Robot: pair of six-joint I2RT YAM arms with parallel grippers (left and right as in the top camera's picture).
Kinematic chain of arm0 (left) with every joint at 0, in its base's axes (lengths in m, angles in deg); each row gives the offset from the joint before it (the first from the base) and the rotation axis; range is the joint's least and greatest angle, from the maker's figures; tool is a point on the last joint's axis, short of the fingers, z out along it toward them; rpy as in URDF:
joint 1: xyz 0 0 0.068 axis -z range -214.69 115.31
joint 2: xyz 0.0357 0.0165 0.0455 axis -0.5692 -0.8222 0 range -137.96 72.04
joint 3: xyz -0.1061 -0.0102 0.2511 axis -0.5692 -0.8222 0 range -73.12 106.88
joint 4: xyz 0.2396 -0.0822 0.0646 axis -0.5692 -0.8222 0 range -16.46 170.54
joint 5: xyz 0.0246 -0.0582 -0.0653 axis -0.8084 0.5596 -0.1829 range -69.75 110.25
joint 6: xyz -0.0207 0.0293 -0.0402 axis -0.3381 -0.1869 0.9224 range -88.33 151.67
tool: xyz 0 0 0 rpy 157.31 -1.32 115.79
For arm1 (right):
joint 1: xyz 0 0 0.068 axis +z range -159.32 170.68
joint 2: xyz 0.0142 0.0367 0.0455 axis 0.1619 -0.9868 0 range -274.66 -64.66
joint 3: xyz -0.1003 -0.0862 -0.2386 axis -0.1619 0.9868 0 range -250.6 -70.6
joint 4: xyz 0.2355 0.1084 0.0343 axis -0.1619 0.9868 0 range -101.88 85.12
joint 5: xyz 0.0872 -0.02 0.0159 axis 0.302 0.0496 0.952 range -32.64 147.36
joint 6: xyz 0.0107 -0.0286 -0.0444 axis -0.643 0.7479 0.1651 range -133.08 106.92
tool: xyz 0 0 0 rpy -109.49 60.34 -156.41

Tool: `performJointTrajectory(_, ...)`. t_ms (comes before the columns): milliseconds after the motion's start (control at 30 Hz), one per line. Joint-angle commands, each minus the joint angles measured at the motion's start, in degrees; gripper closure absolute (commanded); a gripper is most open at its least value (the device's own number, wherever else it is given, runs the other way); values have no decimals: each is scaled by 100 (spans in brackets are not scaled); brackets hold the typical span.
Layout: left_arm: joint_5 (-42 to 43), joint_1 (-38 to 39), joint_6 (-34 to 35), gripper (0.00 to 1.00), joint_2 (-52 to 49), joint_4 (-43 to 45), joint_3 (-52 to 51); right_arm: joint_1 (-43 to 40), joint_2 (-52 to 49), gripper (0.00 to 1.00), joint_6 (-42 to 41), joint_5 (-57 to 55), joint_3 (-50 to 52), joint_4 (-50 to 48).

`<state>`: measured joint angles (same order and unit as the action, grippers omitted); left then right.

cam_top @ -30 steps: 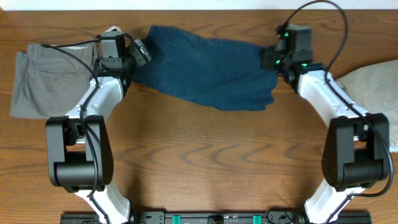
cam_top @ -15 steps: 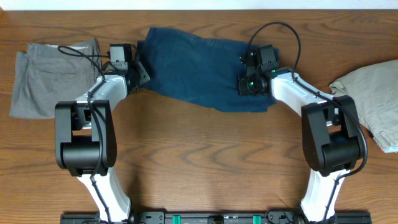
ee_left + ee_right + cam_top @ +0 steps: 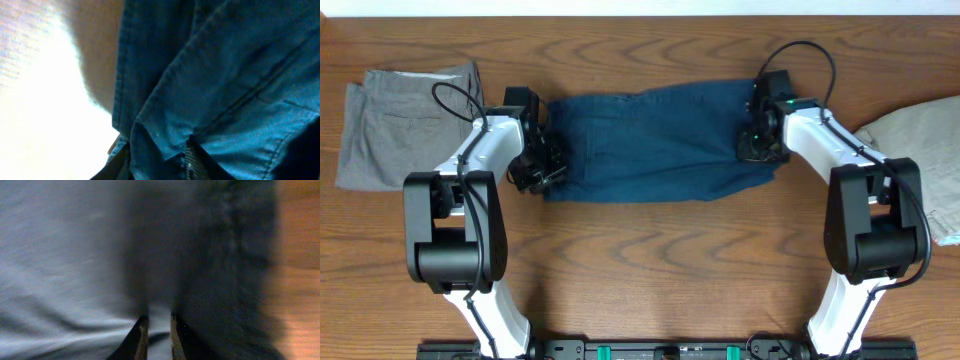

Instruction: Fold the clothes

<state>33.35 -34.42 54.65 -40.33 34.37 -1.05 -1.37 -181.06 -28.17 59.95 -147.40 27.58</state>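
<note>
You have one pair of navy shorts, spread lengthwise across the middle of the table between two grippers. The left gripper rests slightly open on one end and the right gripper rests on the other end; only the wrist views show the cloth under the parted fingers. Only overhead shows two more garments: folded grey shorts at far left and a beige garment at far right.

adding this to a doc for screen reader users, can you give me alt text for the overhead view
A navy garment lies stretched across a wooden table, the left hand resting on its left end and the right hand its right end. Folded grey shorts lie at the far left, a beige garment at the right edge.
</note>
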Motion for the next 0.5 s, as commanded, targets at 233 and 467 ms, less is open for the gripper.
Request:
performJointTrajectory(233, -448, -55, -496, 9, 1071, 138, -155, -96, 1180, 52, 114, -146, -254, 35)
performJointTrajectory(467, -450, -52, -503, 6, 645, 494, -256, 136, 1534, 51, 144, 1003, -251, 203)
